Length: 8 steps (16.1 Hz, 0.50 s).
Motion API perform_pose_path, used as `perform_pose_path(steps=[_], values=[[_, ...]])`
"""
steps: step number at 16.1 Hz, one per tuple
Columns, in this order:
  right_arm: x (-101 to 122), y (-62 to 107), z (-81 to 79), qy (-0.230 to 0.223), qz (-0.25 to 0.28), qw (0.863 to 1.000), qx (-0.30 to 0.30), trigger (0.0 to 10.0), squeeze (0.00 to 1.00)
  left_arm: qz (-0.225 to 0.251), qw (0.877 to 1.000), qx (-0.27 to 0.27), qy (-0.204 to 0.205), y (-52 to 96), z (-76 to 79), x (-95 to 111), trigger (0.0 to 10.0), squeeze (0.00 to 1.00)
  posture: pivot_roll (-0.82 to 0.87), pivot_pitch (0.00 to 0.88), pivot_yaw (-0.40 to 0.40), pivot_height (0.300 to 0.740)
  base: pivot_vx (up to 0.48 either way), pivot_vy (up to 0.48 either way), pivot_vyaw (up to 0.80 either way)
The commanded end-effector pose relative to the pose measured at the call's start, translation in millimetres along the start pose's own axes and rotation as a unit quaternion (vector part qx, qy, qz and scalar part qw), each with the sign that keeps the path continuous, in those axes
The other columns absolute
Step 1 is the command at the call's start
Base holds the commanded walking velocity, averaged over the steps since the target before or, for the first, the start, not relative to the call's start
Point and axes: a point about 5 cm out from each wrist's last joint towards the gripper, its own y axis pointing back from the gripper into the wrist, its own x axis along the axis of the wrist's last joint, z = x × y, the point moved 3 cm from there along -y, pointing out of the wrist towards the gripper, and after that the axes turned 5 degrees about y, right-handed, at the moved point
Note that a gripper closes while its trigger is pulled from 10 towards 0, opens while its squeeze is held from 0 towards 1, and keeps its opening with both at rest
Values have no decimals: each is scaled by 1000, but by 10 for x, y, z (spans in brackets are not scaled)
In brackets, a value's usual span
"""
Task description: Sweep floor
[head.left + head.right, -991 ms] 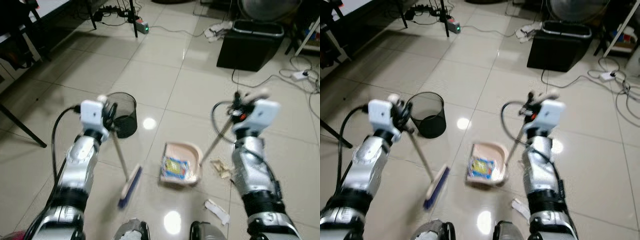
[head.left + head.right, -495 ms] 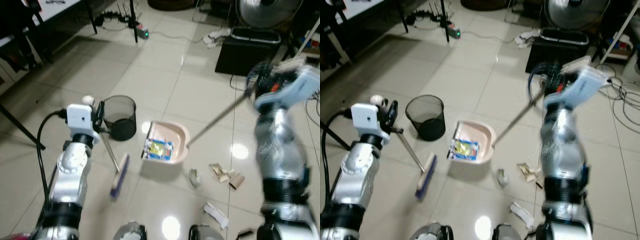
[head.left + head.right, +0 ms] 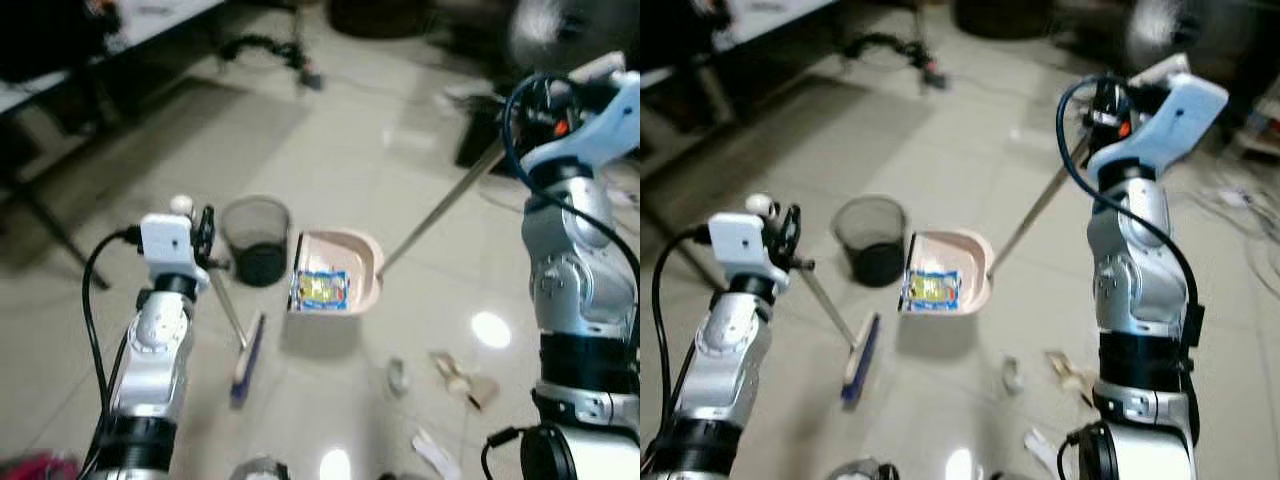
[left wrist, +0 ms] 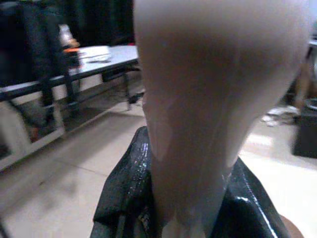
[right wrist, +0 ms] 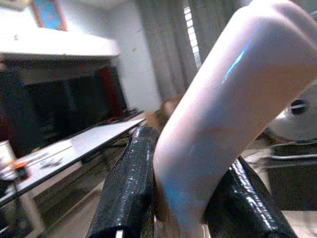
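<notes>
My left gripper (image 3: 207, 235) is shut on the pale broom handle (image 4: 213, 99), and the blue broom head (image 3: 246, 357) rests on the tiles. My right gripper (image 3: 533, 108), raised high, is shut on the dustpan's long handle (image 5: 223, 109). The pink dustpan (image 3: 352, 262) hangs just above the floor beside the black mesh wastebasket (image 3: 256, 240), with a yellow and blue wrapper (image 3: 321, 289) in it. Scraps of litter (image 3: 458, 374) and a small crumpled piece (image 3: 397, 375) lie on the floor to the right of the dustpan. A white scrap (image 3: 432, 450) lies near my feet.
A table with dark legs (image 3: 45, 200) stands at the left. Cables (image 3: 270, 48) trail across the floor at the back. A dark box (image 3: 478, 140) sits at the back right behind the dustpan handle. The tiles are glossy with lamp reflections.
My right arm has risen and carried the dustpan off the floor and to the left, up to the wastebasket. The litter stayed behind. The broom has barely moved; the camera has shifted.
</notes>
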Motion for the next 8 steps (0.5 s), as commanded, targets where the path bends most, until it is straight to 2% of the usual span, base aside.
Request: perform_pose_path(steps=[1, 6, 8], values=[[194, -36, -88, -2, 30, 999, 14, 10000, 0, 13, 1000, 4, -7, -24, -2, 86, 10000, 0, -64, 29, 42, 740, 398, 0, 656], [199, -39, -94, -6, 28, 1000, 14, 10000, 0, 9, 1000, 5, -8, -23, 3, 72, 10000, 0, -63, 27, 41, 740, 396, 0, 658], [207, -41, -83, -21, 29, 999, 7, 10000, 0, 8, 1000, 4, -8, -27, 15, 67, 10000, 0, -63, 25, 44, 740, 398, 0, 0]])
